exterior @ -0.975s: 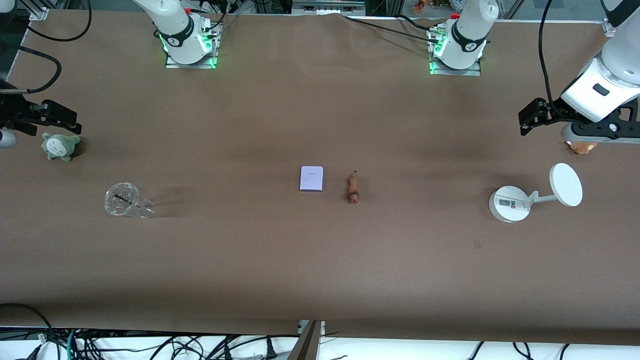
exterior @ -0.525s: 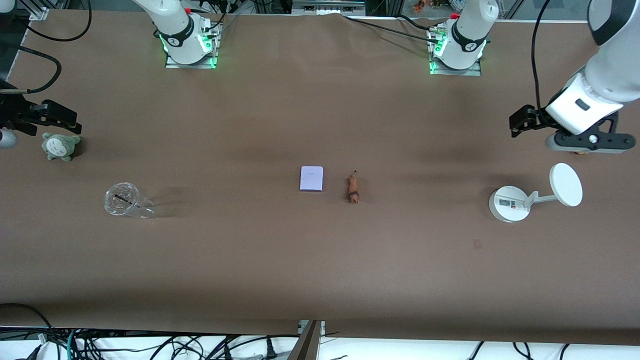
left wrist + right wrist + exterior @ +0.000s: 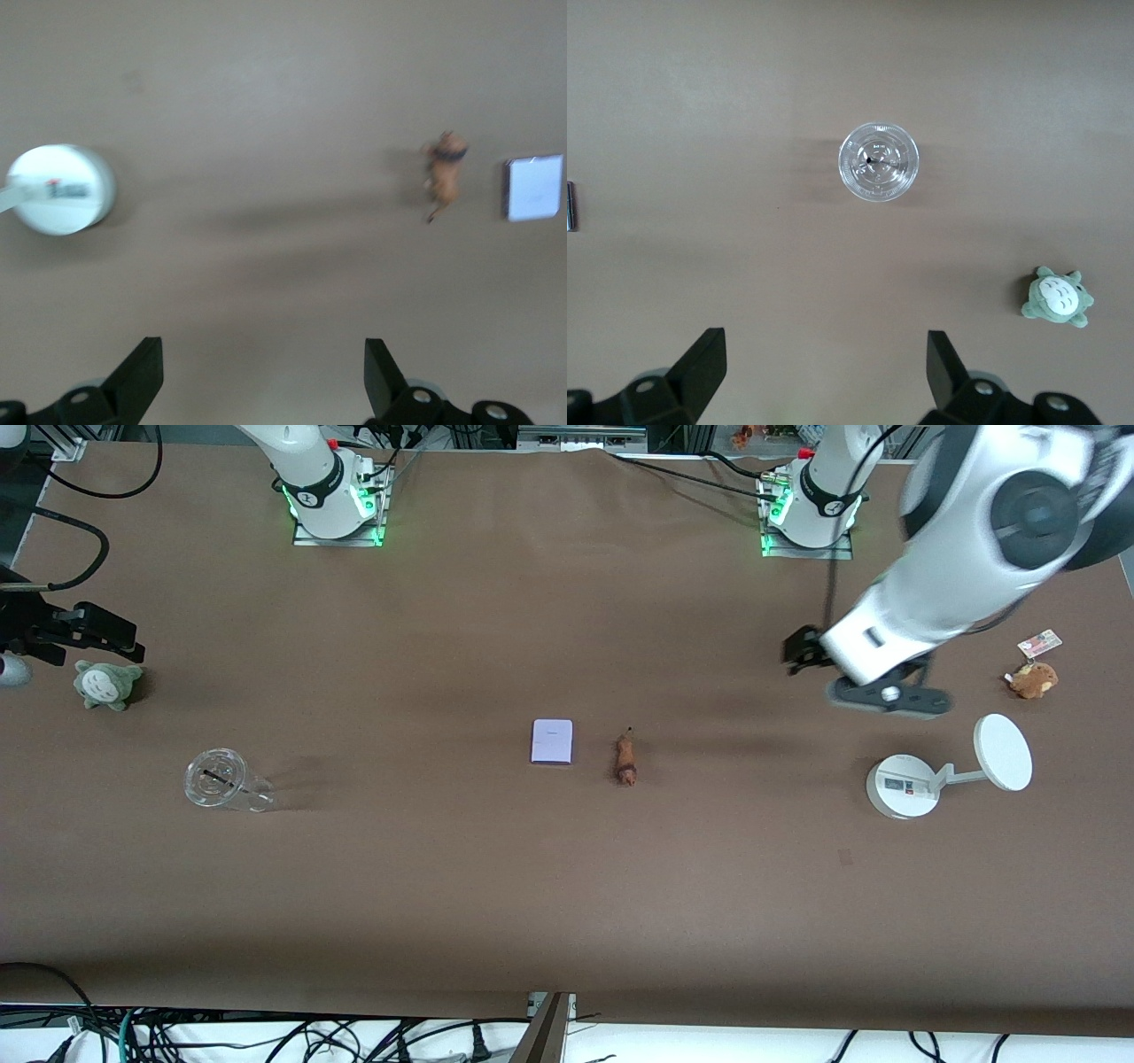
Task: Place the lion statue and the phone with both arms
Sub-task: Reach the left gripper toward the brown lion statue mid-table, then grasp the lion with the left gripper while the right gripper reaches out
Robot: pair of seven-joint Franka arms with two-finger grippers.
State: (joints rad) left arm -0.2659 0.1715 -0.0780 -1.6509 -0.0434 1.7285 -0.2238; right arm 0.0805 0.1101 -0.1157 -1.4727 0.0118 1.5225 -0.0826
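Note:
The phone (image 3: pixel 552 741), a pale lavender slab, lies flat at the table's middle. Beside it, toward the left arm's end, the small brown lion statue (image 3: pixel 626 760) lies on the cloth. Both also show in the left wrist view, the lion statue (image 3: pixel 446 173) next to the phone (image 3: pixel 533 187). My left gripper (image 3: pixel 800 650) hangs open and empty over bare cloth between the lion statue and the white stand. My right gripper (image 3: pixel 99 628) waits open and empty at the right arm's end of the table, over the cloth next to the grey-green plush. Its fingertips (image 3: pixel 709 354) frame bare cloth.
A clear cup (image 3: pixel 217 779) and a grey-green plush (image 3: pixel 106 684) sit toward the right arm's end. A white round-based stand (image 3: pixel 904 786) with a disc and a tan plush (image 3: pixel 1032 679) with a tag sit toward the left arm's end.
My left arm has swung from its end of the table toward the middle, uncovering the tan plush. The right arm, phone and lion statue have not moved.

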